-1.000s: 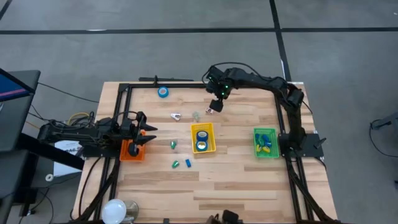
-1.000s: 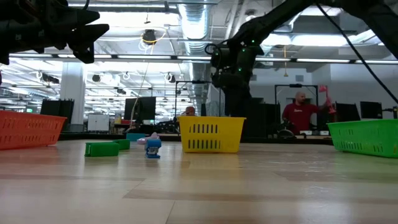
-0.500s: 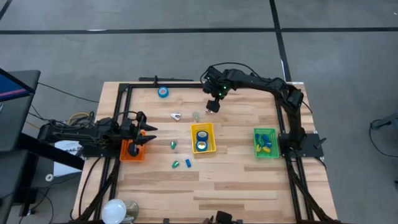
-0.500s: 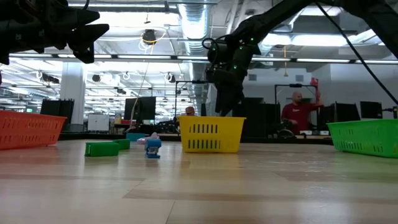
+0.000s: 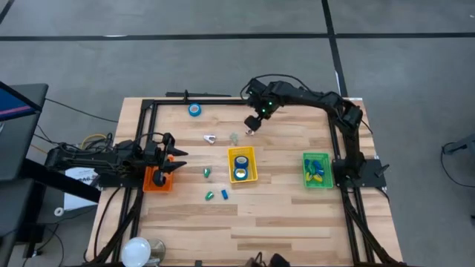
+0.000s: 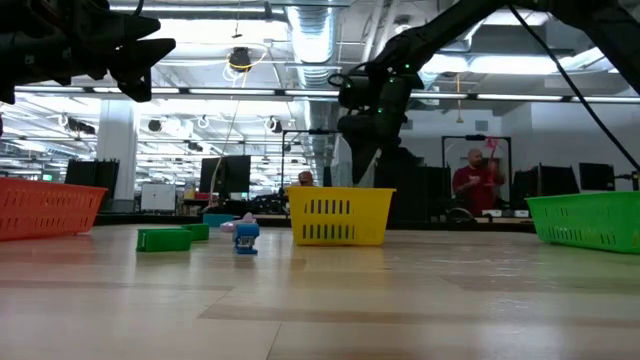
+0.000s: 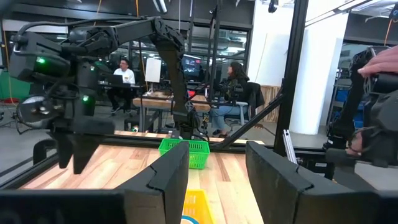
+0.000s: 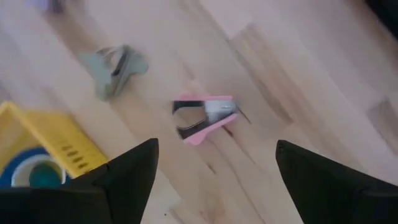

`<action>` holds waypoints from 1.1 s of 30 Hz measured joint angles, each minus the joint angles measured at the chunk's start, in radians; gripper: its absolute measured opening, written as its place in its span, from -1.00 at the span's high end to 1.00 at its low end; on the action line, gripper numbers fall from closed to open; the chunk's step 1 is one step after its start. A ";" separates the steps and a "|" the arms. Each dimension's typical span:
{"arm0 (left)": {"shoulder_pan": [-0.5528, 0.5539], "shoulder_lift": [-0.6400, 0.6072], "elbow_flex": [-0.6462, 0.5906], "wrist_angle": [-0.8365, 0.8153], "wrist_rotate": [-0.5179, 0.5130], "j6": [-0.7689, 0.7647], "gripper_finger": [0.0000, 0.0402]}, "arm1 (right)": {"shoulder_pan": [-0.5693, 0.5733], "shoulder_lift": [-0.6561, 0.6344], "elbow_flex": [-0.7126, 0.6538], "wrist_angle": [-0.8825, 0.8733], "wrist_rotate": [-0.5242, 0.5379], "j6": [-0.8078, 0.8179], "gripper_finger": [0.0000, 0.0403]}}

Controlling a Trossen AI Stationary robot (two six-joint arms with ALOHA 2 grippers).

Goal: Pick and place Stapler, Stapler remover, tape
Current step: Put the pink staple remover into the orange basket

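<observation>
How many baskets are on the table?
3. An orange basket sits at the left edge under the left gripper, a yellow basket is in the middle, and a green basket is on the right. None seem hidden.
</observation>
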 joint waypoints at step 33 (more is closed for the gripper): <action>0.000 0.000 0.000 0.000 0.000 0.000 0.26 | 0.026 -0.002 -0.207 0.244 0.000 0.261 -0.55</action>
